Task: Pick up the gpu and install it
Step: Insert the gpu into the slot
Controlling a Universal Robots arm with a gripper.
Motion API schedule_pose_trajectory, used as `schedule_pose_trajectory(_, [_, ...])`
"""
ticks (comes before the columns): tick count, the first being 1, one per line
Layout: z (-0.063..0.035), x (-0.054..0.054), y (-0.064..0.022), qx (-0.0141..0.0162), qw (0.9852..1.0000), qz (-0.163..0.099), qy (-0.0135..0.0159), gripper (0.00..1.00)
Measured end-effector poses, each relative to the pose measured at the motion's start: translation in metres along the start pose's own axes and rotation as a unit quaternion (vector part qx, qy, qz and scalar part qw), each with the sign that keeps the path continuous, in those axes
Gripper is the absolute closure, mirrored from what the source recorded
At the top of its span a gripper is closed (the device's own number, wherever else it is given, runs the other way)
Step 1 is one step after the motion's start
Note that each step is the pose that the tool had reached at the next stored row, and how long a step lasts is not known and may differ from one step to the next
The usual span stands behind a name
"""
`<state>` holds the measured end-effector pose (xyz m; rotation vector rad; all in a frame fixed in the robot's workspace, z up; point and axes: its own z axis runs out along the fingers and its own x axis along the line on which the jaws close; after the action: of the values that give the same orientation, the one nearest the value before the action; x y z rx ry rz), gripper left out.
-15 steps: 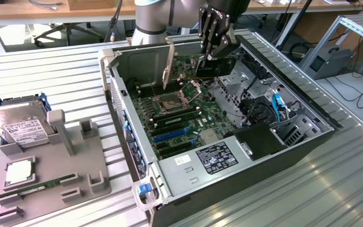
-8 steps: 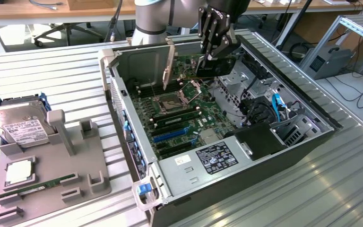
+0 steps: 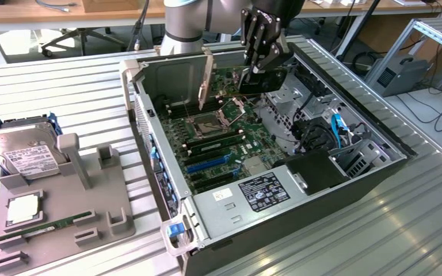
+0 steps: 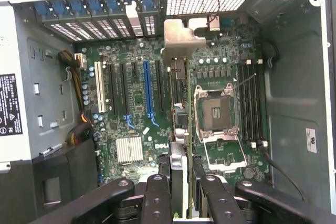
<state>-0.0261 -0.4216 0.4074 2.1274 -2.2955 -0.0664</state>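
Wrist view: the gpu (image 4: 179, 106) is seen clamped edge-on in the hand (image 4: 180, 203) above the motherboard (image 4: 131, 103), beside the socket (image 4: 215, 111), and it could be jammed, or its bracket (image 4: 181, 38) caught, if pressed down out of line.

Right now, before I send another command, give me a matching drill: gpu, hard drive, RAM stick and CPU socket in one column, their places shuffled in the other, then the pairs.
Things:
1. gpu
2. hard drive
3. RAM stick
4. CPU socket

Places:
A. set in the motherboard
B. lying in a groove of the grey holder
C. clamped in the gripper, above the motherboard
D. propped on the grey holder, white label showing

Pairs: 1-C, 2-D, 3-B, 4-A
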Motion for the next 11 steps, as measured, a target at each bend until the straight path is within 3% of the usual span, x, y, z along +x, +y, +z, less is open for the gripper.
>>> schedule_pose_trajectory(11, [0.0000,0.0000,0.0000,-0.0003,0.9999,-0.015,0.0006,0.73])
